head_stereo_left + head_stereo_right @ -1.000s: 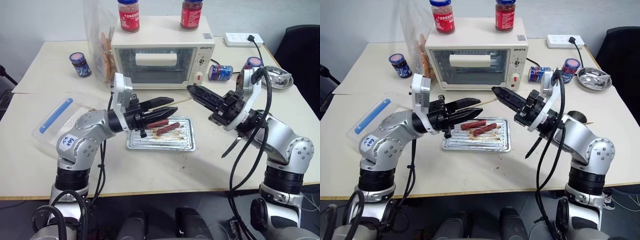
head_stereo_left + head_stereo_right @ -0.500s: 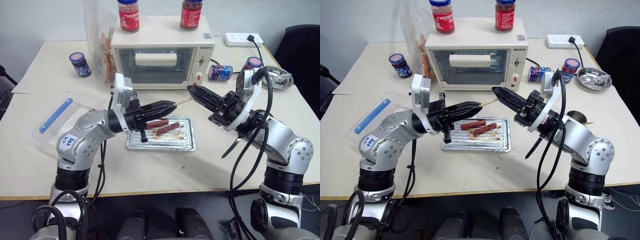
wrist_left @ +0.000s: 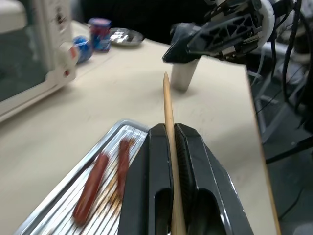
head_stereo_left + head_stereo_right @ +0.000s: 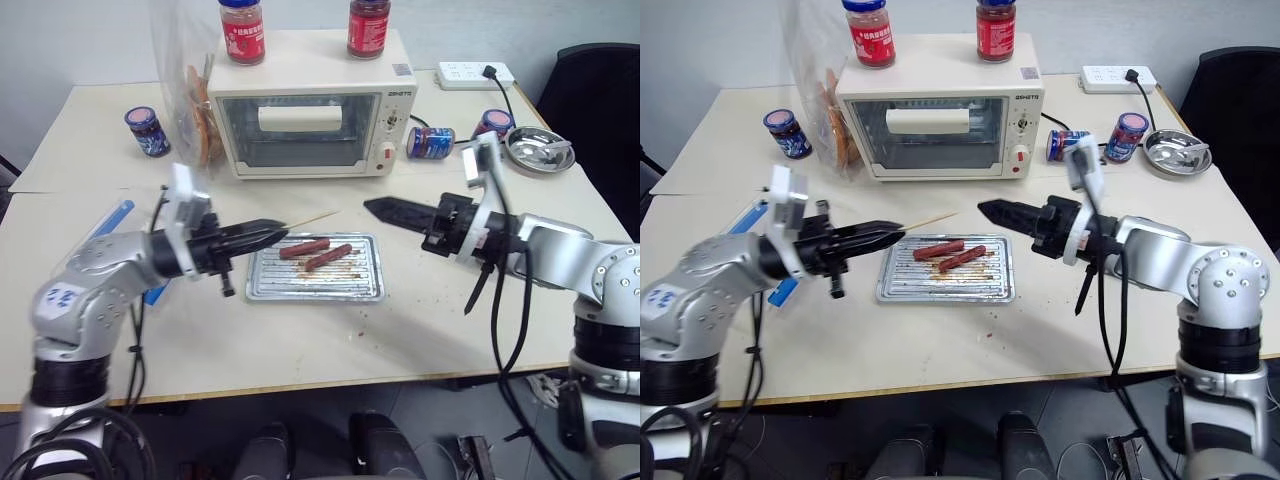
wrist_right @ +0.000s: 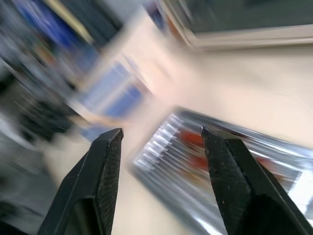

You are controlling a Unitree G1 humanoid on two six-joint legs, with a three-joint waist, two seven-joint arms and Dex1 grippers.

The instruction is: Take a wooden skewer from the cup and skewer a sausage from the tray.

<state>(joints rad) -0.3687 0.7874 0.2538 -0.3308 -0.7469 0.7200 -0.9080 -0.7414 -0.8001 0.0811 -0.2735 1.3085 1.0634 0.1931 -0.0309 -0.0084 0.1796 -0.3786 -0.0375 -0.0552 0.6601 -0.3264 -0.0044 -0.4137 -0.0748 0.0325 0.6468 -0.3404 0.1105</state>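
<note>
My left gripper (image 4: pixel 280 226) is shut on the wooden skewer (image 4: pixel 312 218), which sticks out level past its fingertips above the tray's far left corner. The left wrist view shows the skewer (image 3: pixel 167 103) clamped between the two black fingers. On the ridged silver tray (image 4: pixel 360 284) lie two sausages (image 4: pixel 303 247) side by side. My right gripper (image 4: pixel 372 208) hovers just right of the skewer's tip, clear of it, open and empty. In the right wrist view its fingers (image 5: pixel 105 166) stand wide apart over the tray. The cup (image 3: pixel 185 77) stands on the table beneath the right arm.
A toaster oven (image 4: pixel 310 125) with two red jars on top stands behind the tray. A clear blue-edged bag (image 4: pixel 118 218) lies under my left arm. Blue jars, a can (image 4: pixel 430 141), a steel dish (image 4: pixel 540 148) and a power strip (image 4: pixel 475 73) sit at the back.
The right gripper has opened and let go of the skewer's tip, and has rolled. The left gripper has shut on the skewer and drawn it away to the left.
</note>
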